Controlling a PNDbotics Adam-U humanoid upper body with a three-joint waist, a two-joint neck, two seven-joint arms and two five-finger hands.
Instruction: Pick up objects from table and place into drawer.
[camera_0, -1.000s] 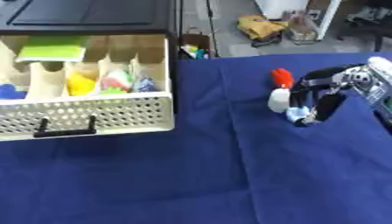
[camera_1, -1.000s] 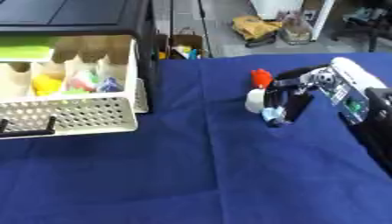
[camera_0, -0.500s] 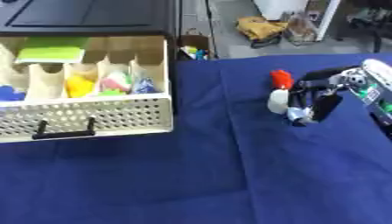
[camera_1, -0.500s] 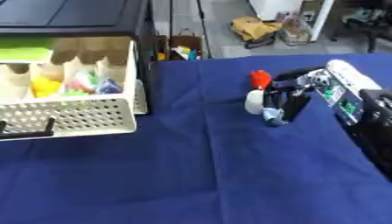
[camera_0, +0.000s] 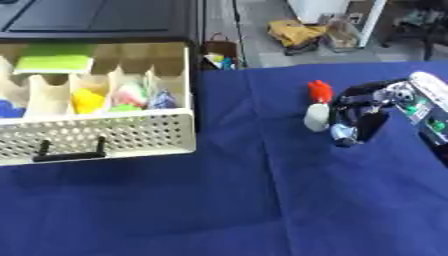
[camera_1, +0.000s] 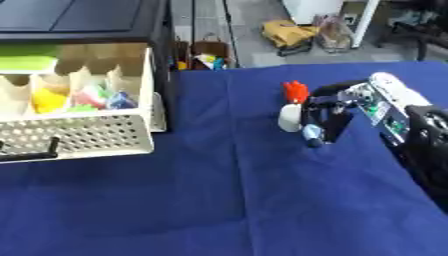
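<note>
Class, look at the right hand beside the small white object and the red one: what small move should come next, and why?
Probably curl the fingers round the light blue object. The right hand is at its side, a white object and a red one lie side by side on the blue cloth, and the drawer is open.

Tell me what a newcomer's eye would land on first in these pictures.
First, the robot's right hand at the right of the blue table, fingers curled down beside a small white object with a separate red one behind it. Next, the open cream drawer at the left, its perforated front pulled out and its compartments holding colourful bits, among them a yellow piece.
</note>
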